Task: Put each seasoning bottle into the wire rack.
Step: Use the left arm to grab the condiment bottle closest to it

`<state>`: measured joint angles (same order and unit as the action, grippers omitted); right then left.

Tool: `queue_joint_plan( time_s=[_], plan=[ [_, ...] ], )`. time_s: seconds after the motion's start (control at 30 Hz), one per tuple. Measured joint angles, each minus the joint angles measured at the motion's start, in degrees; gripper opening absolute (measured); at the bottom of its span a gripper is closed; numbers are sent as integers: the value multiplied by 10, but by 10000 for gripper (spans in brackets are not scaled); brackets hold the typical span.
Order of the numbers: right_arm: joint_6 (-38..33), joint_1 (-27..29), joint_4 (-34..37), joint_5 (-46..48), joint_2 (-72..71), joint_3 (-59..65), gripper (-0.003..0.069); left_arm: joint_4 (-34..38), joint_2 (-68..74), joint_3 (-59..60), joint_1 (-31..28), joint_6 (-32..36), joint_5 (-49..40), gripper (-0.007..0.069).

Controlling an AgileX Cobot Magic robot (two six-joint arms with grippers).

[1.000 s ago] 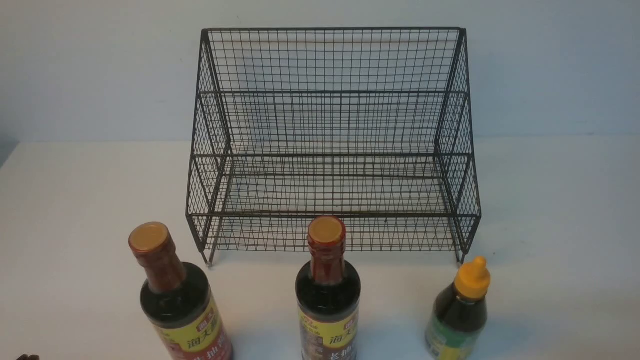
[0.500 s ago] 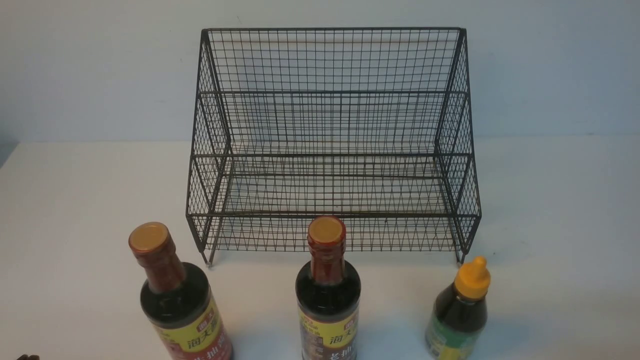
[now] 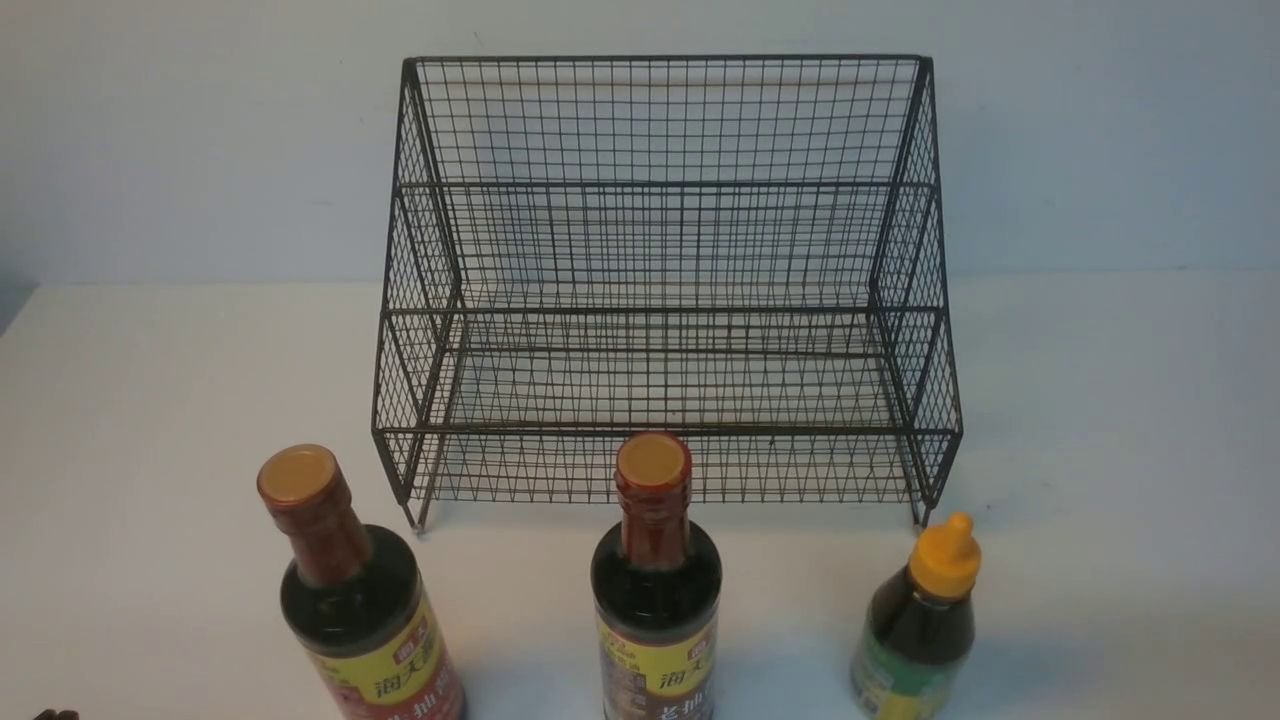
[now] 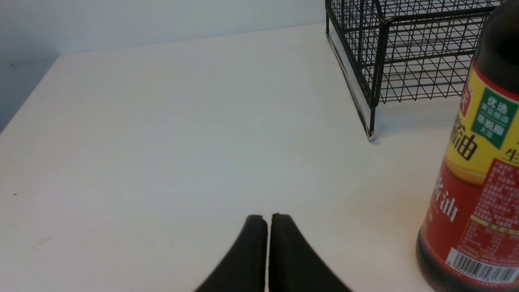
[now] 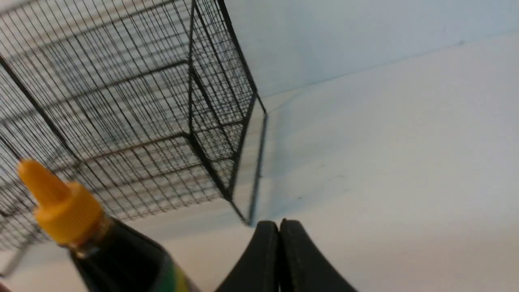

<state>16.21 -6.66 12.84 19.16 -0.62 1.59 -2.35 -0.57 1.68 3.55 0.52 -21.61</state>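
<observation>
The large black two-tier wire-mesh rack point(image 3: 660, 430) stands empty on the white table point(image 3: 150, 420). In front of it stand a tall red-necked, tan-capped dark-sauce bottle point(image 3: 350, 600), its twin point(image 3: 655, 590) and the shorter dark orange-nozzled bottle point(image 3: 920, 630), so all three placements remain. Only the wrist views clearly show the left gripper point(image 4: 267, 221) and right gripper point(image 5: 279, 227), both pressed shut on nothing.

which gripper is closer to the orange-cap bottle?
Right. The right gripper, shut, sits just beside the orange-cap bottle, apart from it. The left gripper, shut, is on the other side, beside the left tall bottle.
</observation>
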Motion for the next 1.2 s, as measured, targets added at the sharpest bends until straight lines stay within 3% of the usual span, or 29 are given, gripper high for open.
queue_joint_plan(
  time_s=[0.17,0.33,0.5,0.6,0.7,0.77,1.0,1.2],
  plan=[
    [58,0,150,-23,0,0,-15,0,0,0,0,0,0,-5],
    [46,0,197,-31,0,0,-15,0,0,0,0,0,0,-5],
    [-80,0,192,22,4,-70,-15,0,0,0,0,0,0,-5],
    [-178,0,171,108,61,-176,-1,0,0,0,0,0,0,-5],
    [-210,0,153,183,122,-235,25,0,0,0,0,0,0,-5],
    [-229,0,141,268,218,-296,79,0,0,0,0,0,0,-5],
    [-342,-1,174,388,422,-384,276,0,0,0,0,0,0,-5],
    [-359,-13,177,424,477,-443,336,0,0,0,0,0,0,-5]
  ],
)
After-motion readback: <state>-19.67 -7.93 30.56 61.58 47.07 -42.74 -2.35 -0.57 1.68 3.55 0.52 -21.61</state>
